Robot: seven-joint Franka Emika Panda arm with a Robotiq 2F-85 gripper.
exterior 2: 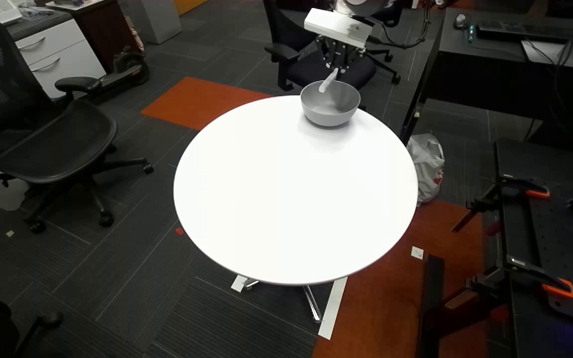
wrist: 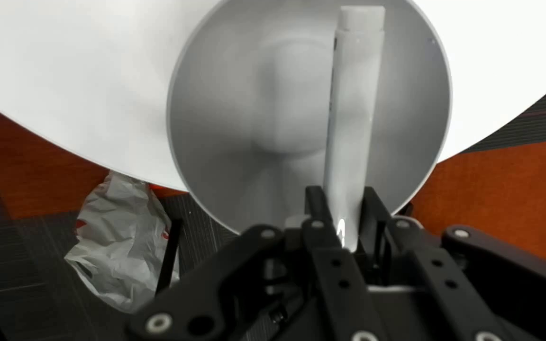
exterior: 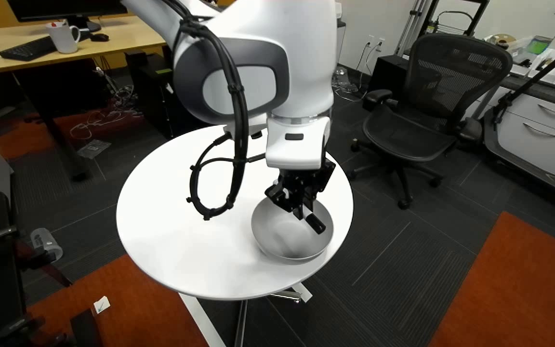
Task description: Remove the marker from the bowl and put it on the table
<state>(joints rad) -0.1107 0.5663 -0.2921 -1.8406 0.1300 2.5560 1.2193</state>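
Observation:
The bowl is round and grey, near the table's edge, in both exterior views (exterior: 277, 236) (exterior 2: 327, 118) and the wrist view (wrist: 221, 118). It stands on the round white table (exterior: 176, 226), also seen in an exterior view (exterior 2: 291, 199) and the wrist view (wrist: 78, 71). My gripper (wrist: 343, 196) is shut on the marker (wrist: 352, 109) and holds it tilted over the bowl's inside. The marker has a white body (exterior 2: 329, 81) and a black end (exterior: 315, 224). The gripper also shows in both exterior views (exterior: 302, 205) (exterior 2: 336, 67). Whether the marker touches the bowl is unclear.
A black cable loop (exterior: 212, 209) hangs from the arm over the table. A black mesh chair (exterior: 403, 130) stands beside the table. A plastic bag (wrist: 121, 246) lies on the floor past the table's edge. A black bench with clamps (exterior 2: 525, 194) stands nearby.

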